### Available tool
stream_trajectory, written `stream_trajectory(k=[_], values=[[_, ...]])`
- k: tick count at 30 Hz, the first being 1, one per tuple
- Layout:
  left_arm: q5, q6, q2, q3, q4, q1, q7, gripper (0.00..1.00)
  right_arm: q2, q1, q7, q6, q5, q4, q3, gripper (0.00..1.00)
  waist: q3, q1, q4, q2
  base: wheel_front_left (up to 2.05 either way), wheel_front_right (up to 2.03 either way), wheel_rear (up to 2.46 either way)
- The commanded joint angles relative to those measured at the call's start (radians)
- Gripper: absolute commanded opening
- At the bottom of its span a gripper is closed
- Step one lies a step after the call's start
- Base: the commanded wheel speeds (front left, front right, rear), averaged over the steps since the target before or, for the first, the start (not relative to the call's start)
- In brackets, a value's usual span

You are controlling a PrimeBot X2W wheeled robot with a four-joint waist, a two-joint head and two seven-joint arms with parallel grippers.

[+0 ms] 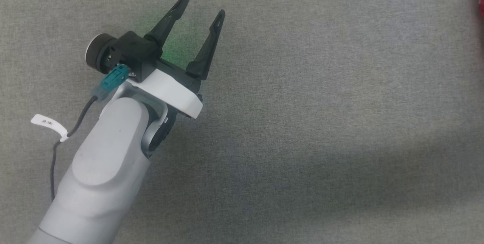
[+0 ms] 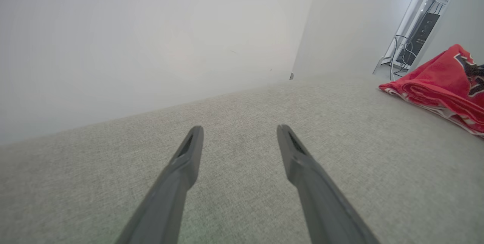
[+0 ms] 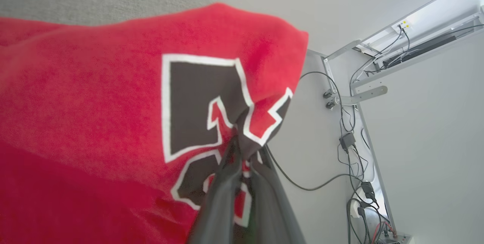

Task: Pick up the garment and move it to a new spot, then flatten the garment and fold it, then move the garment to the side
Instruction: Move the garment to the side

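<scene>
Holding the left hand (image 1: 203, 4) spread wide and empty over the grey woven-fabric tabletop (image 1: 321, 85), upper left of the head view. Pinching the red jersey-style garment (image 3: 94, 96) with dark white-outlined numerals between the closed fingers of the right hand (image 3: 247, 153), bottom centre of the right wrist view. Lying folded in layers on the tabletop, its upper part pulled up, at the right edge of the left wrist view.

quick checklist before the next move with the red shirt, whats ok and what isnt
1. Grip: right gripper shut on the garment at its dark numeral: ok
2. Free arm: left gripper open, holding nothing: ok
3. Flatness: garment folded in layers, upper part pulled up: not ok
4. Depth of fabric in the pinch: cannot tell
5. Snags: cables behind the garment, touching or apart: cannot tell
</scene>
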Motion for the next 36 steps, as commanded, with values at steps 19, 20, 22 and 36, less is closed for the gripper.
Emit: stream_trajectory(k=[19,20,22,36], values=[[-0.074,-0.001,0.015,-0.008,0.03,-0.007,-0.004,1.0,0.116,-0.155,-0.147,-0.002,-0.175,0.195,-0.123,1.0,-0.059,0.0,0.023,0.0,0.0,0.0,0.0],[-0.074,-0.001,0.017,-0.008,0.028,-0.002,-0.004,1.0,0.124,-0.159,-0.154,-0.002,-0.171,0.202,-0.127,1.0,-0.069,0.0,0.024,0.0,0.0,0.0,0.0],[-0.069,-0.001,0.015,0.006,0.025,0.011,-0.004,1.0,0.146,-0.166,-0.176,-0.002,-0.149,0.216,-0.134,1.0,-0.093,0.0,0.027,0.0,0.0,0.0,0.0],[-0.023,-0.001,0.044,0.112,0.01,0.227,-0.004,1.0,0.293,-0.043,-0.442,-0.002,0.049,0.262,0.071,1.0,-0.325,0.0,0.059,0.0,0.0,0.0,0.0]])
